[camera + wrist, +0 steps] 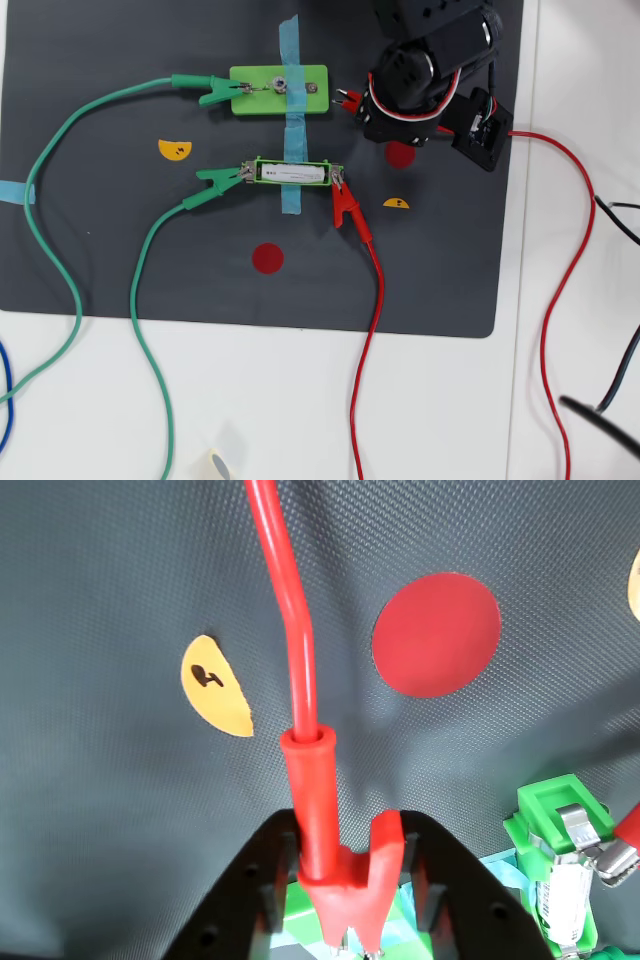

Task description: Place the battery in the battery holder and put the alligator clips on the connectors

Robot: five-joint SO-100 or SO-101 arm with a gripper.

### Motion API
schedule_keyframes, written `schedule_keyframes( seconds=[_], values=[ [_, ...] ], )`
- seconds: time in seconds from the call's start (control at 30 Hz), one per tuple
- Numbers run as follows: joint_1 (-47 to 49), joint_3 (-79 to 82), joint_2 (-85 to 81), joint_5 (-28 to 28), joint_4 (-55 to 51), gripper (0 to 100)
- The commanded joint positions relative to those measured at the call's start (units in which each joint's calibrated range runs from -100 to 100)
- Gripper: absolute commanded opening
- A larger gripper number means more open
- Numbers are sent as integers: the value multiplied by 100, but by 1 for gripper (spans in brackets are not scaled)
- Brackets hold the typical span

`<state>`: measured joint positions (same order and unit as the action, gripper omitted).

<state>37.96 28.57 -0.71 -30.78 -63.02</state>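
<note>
In the overhead view the white battery point(294, 173) lies in the bright-green battery holder point(262, 162). A green alligator clip point(218, 179) sits on the holder's left tab and a red alligator clip point(345, 206) on its right tab. A second green clip point(212, 90) is on the left connector of the light-green plate point(252, 92). My gripper point(352, 100) is shut on the second red clip point(346, 98), just right of the plate's right end. In the wrist view the gripper point(345, 865) pinches that red clip point(318, 810) over the plate point(308, 910). The holder point(545, 805) and battery point(565, 890) show at lower right.
Blue tape point(290, 130) crosses the plate and the holder. Red dots point(267, 258) point(435, 635) and yellow half-circle stickers point(174, 149) point(215, 685) mark the black mat point(100, 250). Long green and red wires point(545, 300) trail onto the white table. A tape roll point(218, 465) lies at the front edge.
</note>
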Motion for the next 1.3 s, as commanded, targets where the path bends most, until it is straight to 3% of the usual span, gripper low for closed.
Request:
schedule_keyframes(
  seconds=[0.0, 0.2, 0.83, 1.27],
  values=[
    [45, -225, -43, -34, 75, 1],
    [-490, -199, -26, -248, 58, 1],
    [-803, -383, 322, -686, -380, 1],
    [-803, -374, 348, -634, -380, 1]
  ],
)
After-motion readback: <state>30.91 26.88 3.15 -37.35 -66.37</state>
